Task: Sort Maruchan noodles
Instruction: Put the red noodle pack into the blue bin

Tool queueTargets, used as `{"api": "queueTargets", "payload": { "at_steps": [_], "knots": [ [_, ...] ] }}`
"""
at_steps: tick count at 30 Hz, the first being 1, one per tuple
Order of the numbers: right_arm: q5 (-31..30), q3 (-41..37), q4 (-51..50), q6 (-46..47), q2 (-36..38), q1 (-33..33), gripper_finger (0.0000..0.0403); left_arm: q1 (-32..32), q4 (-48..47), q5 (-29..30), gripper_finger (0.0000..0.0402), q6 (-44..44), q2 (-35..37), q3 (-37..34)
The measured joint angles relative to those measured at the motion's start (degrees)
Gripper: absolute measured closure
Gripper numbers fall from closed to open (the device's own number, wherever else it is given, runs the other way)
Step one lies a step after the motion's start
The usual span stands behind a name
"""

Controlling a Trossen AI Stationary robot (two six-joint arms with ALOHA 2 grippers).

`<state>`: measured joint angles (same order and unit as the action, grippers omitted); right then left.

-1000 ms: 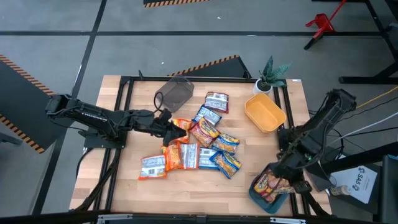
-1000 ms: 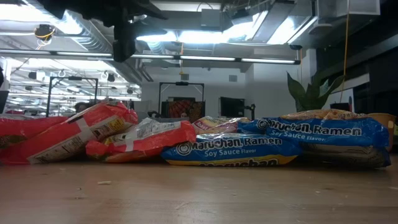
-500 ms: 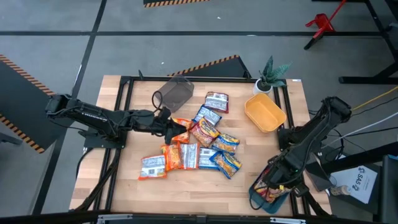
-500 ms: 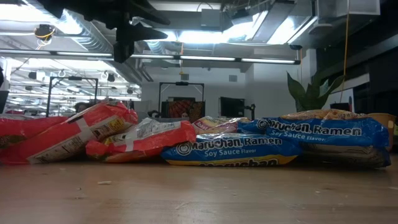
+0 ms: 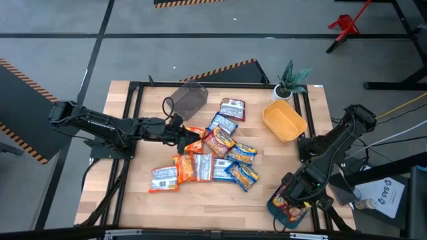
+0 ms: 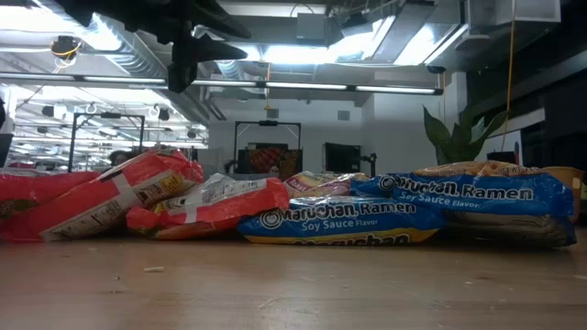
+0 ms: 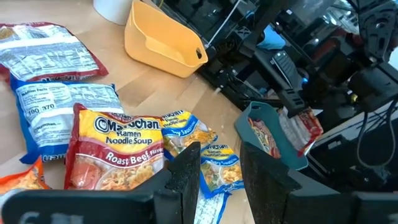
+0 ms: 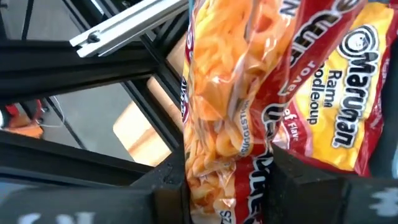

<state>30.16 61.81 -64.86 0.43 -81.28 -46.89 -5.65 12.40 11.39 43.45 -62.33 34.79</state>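
The right gripper (image 5: 297, 200) clamps a red-orange packet (image 8: 249, 118) over the teal bin (image 5: 275, 208); I'd lower before letting go. Farther off, the left gripper (image 7: 219, 171) hovers parted over the noodle pile (image 5: 213, 157).

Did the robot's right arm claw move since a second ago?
Yes. In the high view the right gripper, its fingers shut on a noodle packet, has slid along the teal bin, further from the yellow bin and toward the table's near edge.
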Motion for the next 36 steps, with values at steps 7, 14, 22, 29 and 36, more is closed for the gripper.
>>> {"api": "queueTargets", "payload": {
  "at_steps": [7, 14, 22, 29, 36],
  "knots": [
    [-2.48, -1.03, -0.35, -1.95, 0.0, 0.04, 0.0294, 0.01, -0.16, -0.01, 0.0294, -0.38, 0.0, 0.0],
    [2.36, -1.19, -0.19, -2.17, 0.0, 0.04, 0.0294, 0.02, -0.2, -0.01, 0.0294, -0.55, 0.0, 0.0],
    [0.35, -1.19, 0.31, -2.22, -0.02, 0.04, 0.0294, 0.02, -0.41, -0.03, 0.0294, -0.57, 0.0, 0.0],
    [0.91, -1.21, 0.4, -0.67, -0.02, 0.04, 0.029, 0.0, -0.42, -0.06, 0.0294, -2.0, 0.0, 0.0],
    [0.32, -1.24, 0.41, 2.22, -0.04, 0.04, 0.0221, 0.02, -0.42, -0.07, 0.0294, -2.04, 0.0, 0.0]
  ]
}}
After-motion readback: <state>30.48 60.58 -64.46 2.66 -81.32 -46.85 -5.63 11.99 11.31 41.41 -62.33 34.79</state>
